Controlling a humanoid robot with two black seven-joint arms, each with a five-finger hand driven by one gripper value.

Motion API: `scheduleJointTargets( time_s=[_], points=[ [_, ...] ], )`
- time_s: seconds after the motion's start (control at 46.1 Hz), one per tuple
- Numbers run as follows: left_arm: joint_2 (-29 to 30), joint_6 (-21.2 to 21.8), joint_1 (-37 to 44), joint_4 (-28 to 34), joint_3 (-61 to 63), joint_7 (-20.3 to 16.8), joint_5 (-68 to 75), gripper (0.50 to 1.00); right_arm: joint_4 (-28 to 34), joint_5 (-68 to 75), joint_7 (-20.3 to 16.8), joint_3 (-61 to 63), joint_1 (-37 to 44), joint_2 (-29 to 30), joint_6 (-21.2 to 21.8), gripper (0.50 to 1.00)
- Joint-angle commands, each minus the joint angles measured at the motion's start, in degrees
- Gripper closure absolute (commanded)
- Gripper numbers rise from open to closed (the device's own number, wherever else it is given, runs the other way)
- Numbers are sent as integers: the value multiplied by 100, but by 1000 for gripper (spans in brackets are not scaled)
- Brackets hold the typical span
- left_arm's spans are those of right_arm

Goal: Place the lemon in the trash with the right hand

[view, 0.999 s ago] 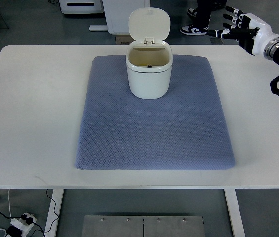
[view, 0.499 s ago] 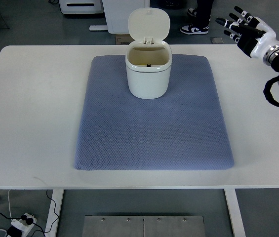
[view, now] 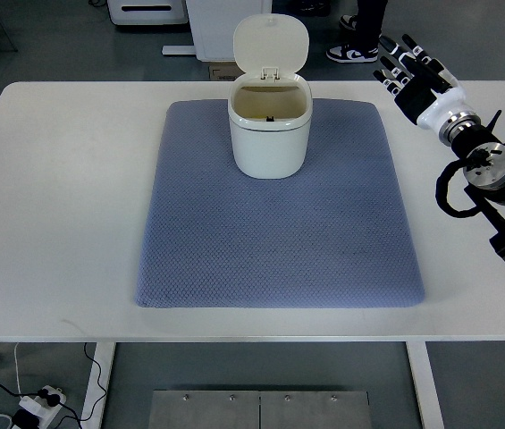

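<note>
table (view: 64, 197): plain white top, white legs
mat (view: 279, 241): muted blue-grey, fine dotted weave all over
bin (view: 270, 134): cream-white outside, darker yellowish tan inside, a small dark spot at the bottom
lid (view: 271, 43): cream-white, same as the bin
right hand (view: 420, 80): black palm, white shell near the wrist, black fingers (view: 393, 73) with white segments
wrist (view: 489, 170): silver-grey metal disc, black cable and black housing
floor (view: 55, 45): dull grey-green
shoes (view: 352, 54): black and white, far behind the table
power strip (view: 37, 404): white, near left on the floor
</note>
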Motion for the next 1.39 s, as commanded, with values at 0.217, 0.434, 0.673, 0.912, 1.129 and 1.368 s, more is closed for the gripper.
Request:
scheduleJointTargets(
  time_s=[0.217, 0.434, 0.673, 0.912, 1.129, 1.368],
  points=[
    [0, 0, 0, -5, 0, 4, 0, 500, -643, -117, 34, -25, -53, -11, 72, 500],
    [0, 0, 0, 4, 0, 4, 0, 500, -1197, -530, 43, -42, -44, 24, 555, 500],
    [0, 0, 0, 4, 0, -5, 0, 500, -1716, -539, 157, -25, -9, 323, 687, 500],
    [0, 0, 0, -5, 0, -5, 0, 500, -1953, -504, 579, 45, 132, 630, 881, 500],
    [0, 0, 0, 4, 0, 4, 0, 500, -1945, -495, 623, 212, 123, 850, 1083, 500],
    [0, 0, 0, 4, 0, 4, 0, 500, -1945, -495, 614, 292, 70, 859, 1092, 500]
  ],
)
